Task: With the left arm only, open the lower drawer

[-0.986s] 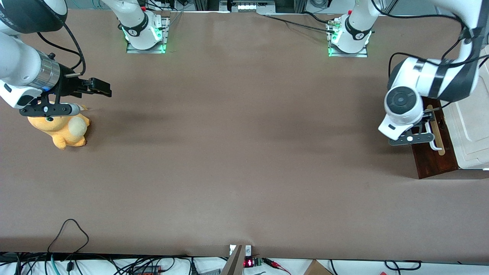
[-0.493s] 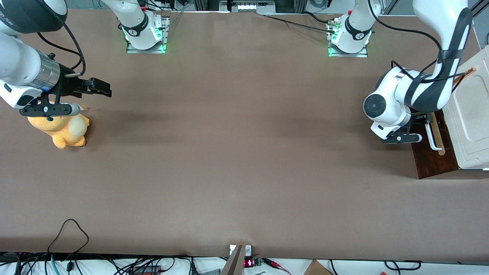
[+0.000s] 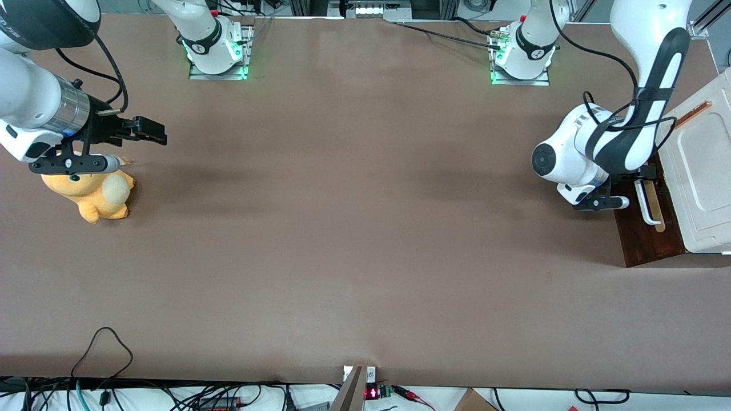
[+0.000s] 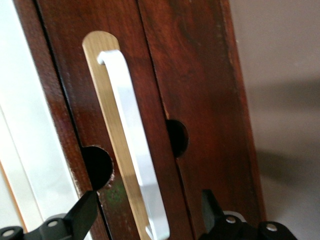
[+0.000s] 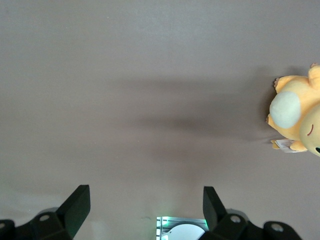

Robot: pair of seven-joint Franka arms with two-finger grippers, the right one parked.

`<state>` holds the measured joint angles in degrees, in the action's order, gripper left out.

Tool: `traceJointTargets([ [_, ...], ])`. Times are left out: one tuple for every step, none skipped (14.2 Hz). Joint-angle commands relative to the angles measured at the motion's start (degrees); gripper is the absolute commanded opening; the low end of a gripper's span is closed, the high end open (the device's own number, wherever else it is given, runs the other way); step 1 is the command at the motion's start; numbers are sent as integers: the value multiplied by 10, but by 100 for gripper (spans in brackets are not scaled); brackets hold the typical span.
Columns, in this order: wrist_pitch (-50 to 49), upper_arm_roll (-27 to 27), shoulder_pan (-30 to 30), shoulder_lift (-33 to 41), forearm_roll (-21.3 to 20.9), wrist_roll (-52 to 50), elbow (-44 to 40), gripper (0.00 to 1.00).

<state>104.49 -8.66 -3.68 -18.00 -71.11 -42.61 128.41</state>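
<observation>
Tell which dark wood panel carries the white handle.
The panel beside the cream cabinet; the other is bare. The open gripper hovers at the handle.

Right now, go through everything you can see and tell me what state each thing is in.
lower drawer: dark front showing in front of the cabinet; how far out, cannot tell.
white bar handle: ungrasped, between the spread fingers.
gripper: open, in front of the drawer at the handle.
cream-white cabinet top: above the drawer.
plush toy: lying on the table toward the parked arm's end.
</observation>
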Motion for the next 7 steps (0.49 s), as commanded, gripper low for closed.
traceJointTargets([
  [-11, 1, 3, -13, -32, -36, 9, 91],
  [-13, 1, 3, -14, -33, -37, 9, 91],
  [-13, 1, 3, -16, -34, -38, 9, 90],
  [-13, 1, 3, -19, -35, -44, 9, 90],
  [-13, 2, 3, -19, -39, -52, 9, 90],
  [-20, 2, 3, -23, -46, -68, 11, 88],
  [-33, 1, 3, -24, -50, -85, 11, 87],
])
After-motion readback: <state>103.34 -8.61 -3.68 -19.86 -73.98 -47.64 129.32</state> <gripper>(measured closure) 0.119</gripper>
